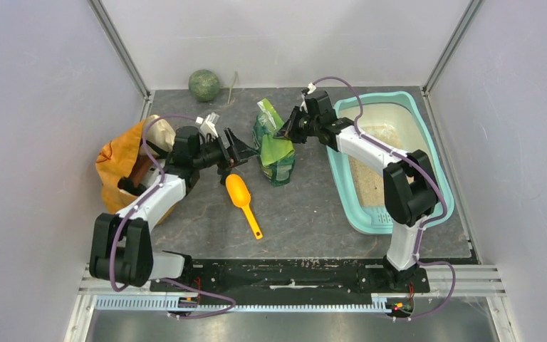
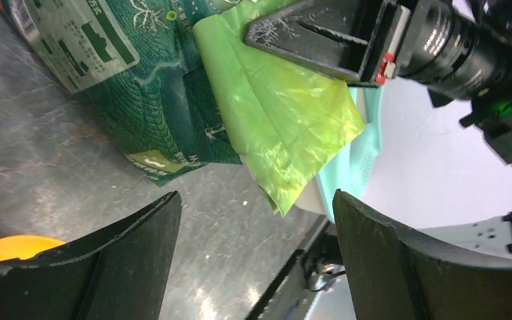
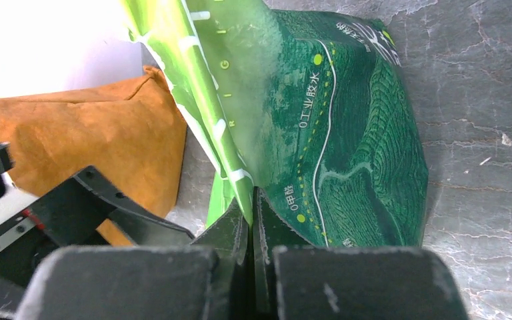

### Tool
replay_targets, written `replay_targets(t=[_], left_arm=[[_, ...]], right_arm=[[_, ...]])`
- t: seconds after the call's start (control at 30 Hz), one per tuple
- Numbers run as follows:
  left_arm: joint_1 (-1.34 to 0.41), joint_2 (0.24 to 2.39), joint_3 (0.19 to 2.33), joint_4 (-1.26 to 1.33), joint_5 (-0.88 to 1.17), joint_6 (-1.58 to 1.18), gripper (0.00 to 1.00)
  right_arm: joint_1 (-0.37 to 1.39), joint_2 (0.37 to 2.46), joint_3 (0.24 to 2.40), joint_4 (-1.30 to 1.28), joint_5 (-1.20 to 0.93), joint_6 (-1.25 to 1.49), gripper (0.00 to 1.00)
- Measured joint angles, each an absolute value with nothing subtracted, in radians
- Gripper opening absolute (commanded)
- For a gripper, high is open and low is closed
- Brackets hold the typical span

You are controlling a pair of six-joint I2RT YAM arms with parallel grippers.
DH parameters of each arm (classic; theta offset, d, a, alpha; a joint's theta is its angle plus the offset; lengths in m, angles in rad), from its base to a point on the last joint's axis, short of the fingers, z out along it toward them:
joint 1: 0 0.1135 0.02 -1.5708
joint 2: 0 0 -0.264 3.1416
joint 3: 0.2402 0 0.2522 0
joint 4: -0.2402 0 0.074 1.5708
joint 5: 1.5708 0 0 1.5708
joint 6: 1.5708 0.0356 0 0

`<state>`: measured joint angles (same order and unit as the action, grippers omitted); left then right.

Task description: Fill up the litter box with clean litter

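Note:
The light-teal litter box point(image 1: 341, 174) lies at the right of the table, with a thin layer of pale beige litter point(image 1: 367, 187) inside. The green printed pouch point(image 1: 276, 153) stands just left of it. My right gripper point(image 1: 285, 132) is shut on the pouch's light-green top edge; the right wrist view shows the jaws point(image 3: 251, 200) pinching that flap above the pouch body point(image 3: 353, 147). My left gripper point(image 1: 239, 152) is open and empty just left of the pouch. In the left wrist view its fingertips point(image 2: 255, 200) straddle bare table below the pouch point(image 2: 133, 80) and its hanging flap point(image 2: 280, 120).
An orange scoop point(image 1: 242, 196) lies on the table in front of the left gripper. An orange sack point(image 1: 121, 167) stands at the left wall, under the left arm. A green ball point(image 1: 204, 85) rests at the back. White walls close in on both sides.

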<state>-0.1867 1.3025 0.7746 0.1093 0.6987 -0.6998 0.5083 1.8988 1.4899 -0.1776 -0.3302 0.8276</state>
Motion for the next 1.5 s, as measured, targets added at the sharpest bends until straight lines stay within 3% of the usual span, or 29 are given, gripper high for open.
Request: replay_targets(t=[0.53, 0.63, 0.7, 0.77, 0.9, 1.0, 1.27, 1.37, 1.43, 1.5], left_arm=[[-0.289, 1.507, 0.752, 0.452, 0.709, -1.049, 0.75], [-0.291, 1.526, 0.752, 0.478, 0.709, -1.073, 0.63], [-0.296, 1.535, 0.752, 0.502, 0.709, -1.092, 0.46], [-0.307, 1.544, 0.752, 0.552, 0.709, -1.121, 0.36], [-0.346, 1.55, 0.754, 0.63, 0.714, -1.15, 0.36], [-0.374, 1.552, 0.762, 0.641, 0.713, -1.159, 0.51], [-0.372, 1.606, 0.775, 0.631, 0.689, -1.178, 0.53], [-0.368, 1.625, 0.794, 0.633, 0.682, -1.189, 0.33], [-0.367, 1.634, 0.799, 0.636, 0.682, -1.196, 0.06], [-0.366, 1.643, 0.801, 0.637, 0.682, -1.207, 0.02]], right_arm=[[0.514, 1.878, 1.434, -0.105, -0.312, 0.879, 0.0], [0.515, 1.872, 1.429, -0.105, -0.307, 0.879, 0.0], [0.515, 1.868, 1.424, -0.105, -0.302, 0.879, 0.0], [0.515, 1.862, 1.417, -0.104, -0.298, 0.879, 0.0], [0.515, 1.86, 1.41, -0.097, -0.298, 0.879, 0.0], [0.515, 1.858, 1.406, -0.092, -0.298, 0.879, 0.0], [0.519, 1.858, 1.405, -0.09, -0.294, 0.879, 0.0], [0.52, 1.854, 1.397, -0.082, -0.294, 0.879, 0.0], [0.52, 1.853, 1.396, -0.078, -0.294, 0.879, 0.0], [0.52, 1.852, 1.392, -0.074, -0.294, 0.879, 0.17]])
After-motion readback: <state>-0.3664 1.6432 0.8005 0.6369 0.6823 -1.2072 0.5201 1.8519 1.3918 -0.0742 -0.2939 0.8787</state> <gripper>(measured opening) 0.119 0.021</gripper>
